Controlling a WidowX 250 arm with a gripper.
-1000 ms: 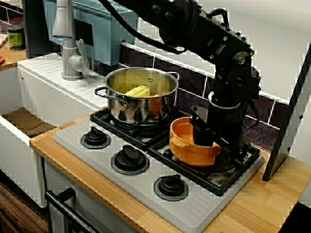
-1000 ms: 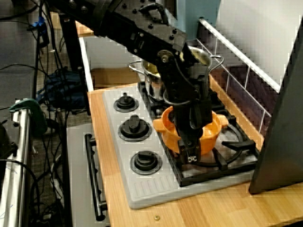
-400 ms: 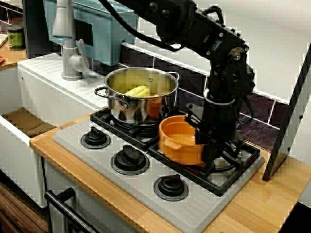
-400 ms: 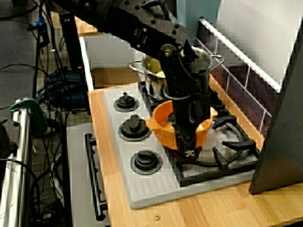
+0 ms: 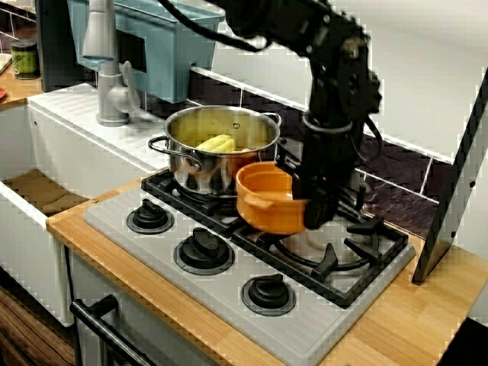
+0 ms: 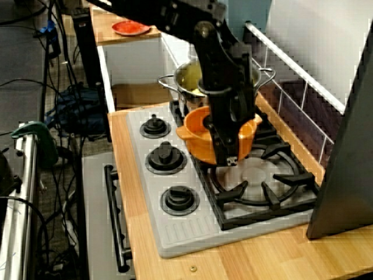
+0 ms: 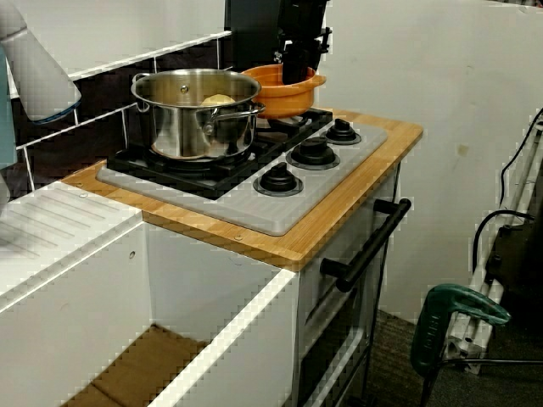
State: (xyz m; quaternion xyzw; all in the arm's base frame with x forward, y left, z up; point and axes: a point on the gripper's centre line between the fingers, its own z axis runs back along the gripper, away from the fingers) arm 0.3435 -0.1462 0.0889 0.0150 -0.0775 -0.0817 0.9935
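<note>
Mock kitchen set up in a robotics lab, grey ribbed hob (image 5: 156, 240) with black round knobs (image 5: 203, 250) and black cast grates (image 5: 335, 255), pale wooden countertop (image 5: 412, 320), white sink basin (image 7: 68, 280), grey metal tap (image 5: 103, 69), dark purple wall tiles (image 5: 412, 174), black oven-door handle (image 7: 365, 246), tangled black cables (image 6: 67, 96) alongside.

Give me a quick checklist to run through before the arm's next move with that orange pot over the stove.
1. Grip: gripper shut on the rim of the orange pot: ok.
2. Lift: orange pot hangs off the grate in the front and side views: ok.
3. Gap to the steel pot: the two overlap in every view, so touching or apart: cannot tell.
4. Spill: nothing seen inside the orange pot, though the gripper hides part: ok.
5. Neighbour: steel pot sits flat on its burner with corn inside: ok.
6. Heat: knobs set to off: cannot tell.
</note>
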